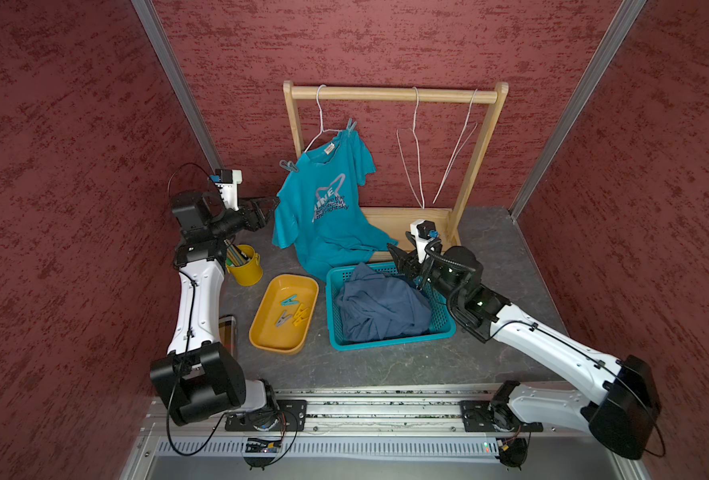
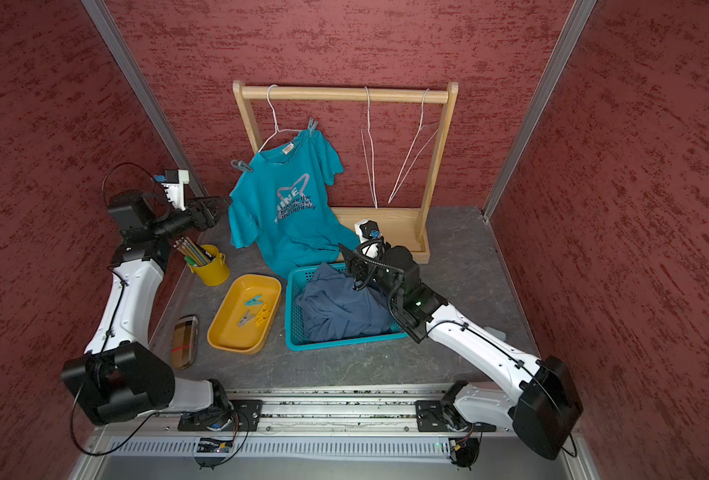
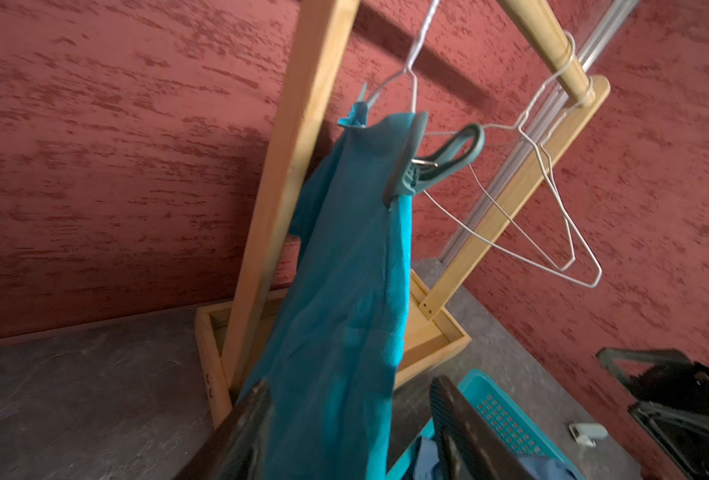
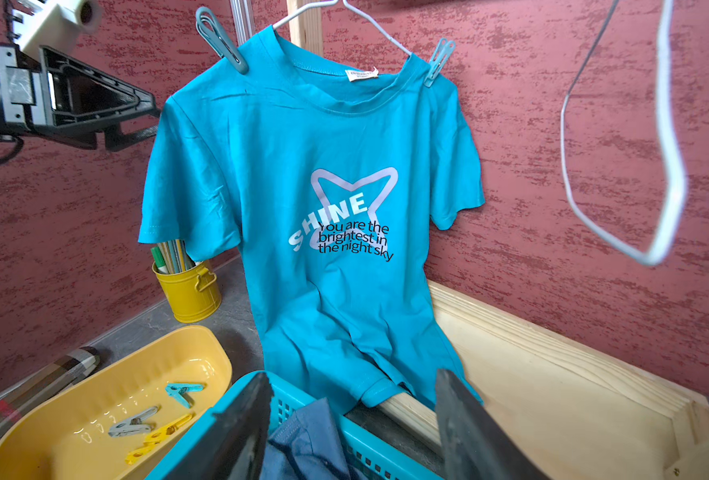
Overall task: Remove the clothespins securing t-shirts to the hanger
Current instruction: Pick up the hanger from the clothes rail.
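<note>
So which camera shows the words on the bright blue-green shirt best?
The right wrist view: the teal shirt faces it, so its lettering reads clearly. In both top views the lettering is small and slanted. The left wrist view sees the shirt edge-on, with no lettering showing.

Soft, even light comes from overhead; both top views are bright and stretched toward the corners. The left wrist view is dimmer and smeared: the teal t-shirt [image 3: 344,291] looks fuzzy, and the wooden rack [image 3: 290,187] casts a soft shadow on the red wall [image 3: 95,166]. The right wrist view is crisp, save the blurred wire hanger [image 4: 673,166]; glare dots the yellow tray [image 4: 186,357].
</note>
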